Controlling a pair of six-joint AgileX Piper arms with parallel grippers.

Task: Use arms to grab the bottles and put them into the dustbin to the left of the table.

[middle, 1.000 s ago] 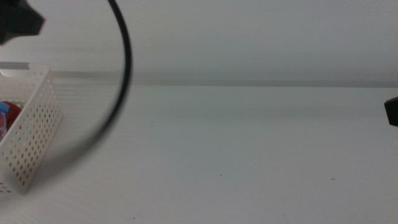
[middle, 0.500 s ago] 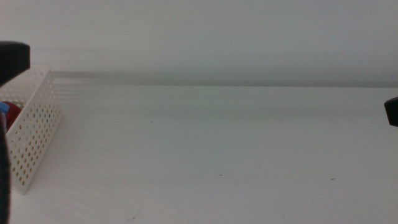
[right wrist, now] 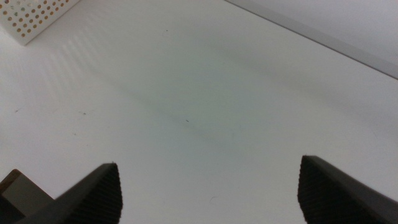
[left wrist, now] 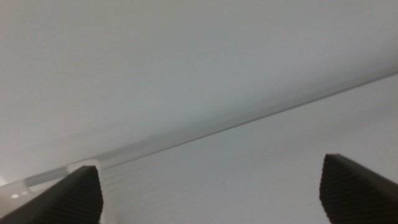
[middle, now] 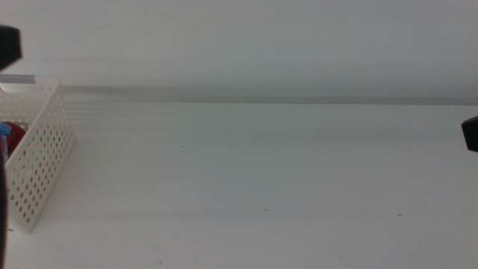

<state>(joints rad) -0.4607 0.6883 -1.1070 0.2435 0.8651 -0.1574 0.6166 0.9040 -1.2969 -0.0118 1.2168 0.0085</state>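
Gone from upper left, the black cable; left gripper (left wrist: 211, 193) and right gripper (right wrist: 208, 193) gape empty; retreat clear of the white perforated plastic dustbin (middle: 41, 161).

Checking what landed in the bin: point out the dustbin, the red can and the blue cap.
dustbin (middle: 41, 161), middle view, on its perforated side wall.
red can (middle: 15, 137), middle view, on the red patch showing above the wall.
blue cap (middle: 4, 128), middle view, on the blue sliver at the picture's edge.
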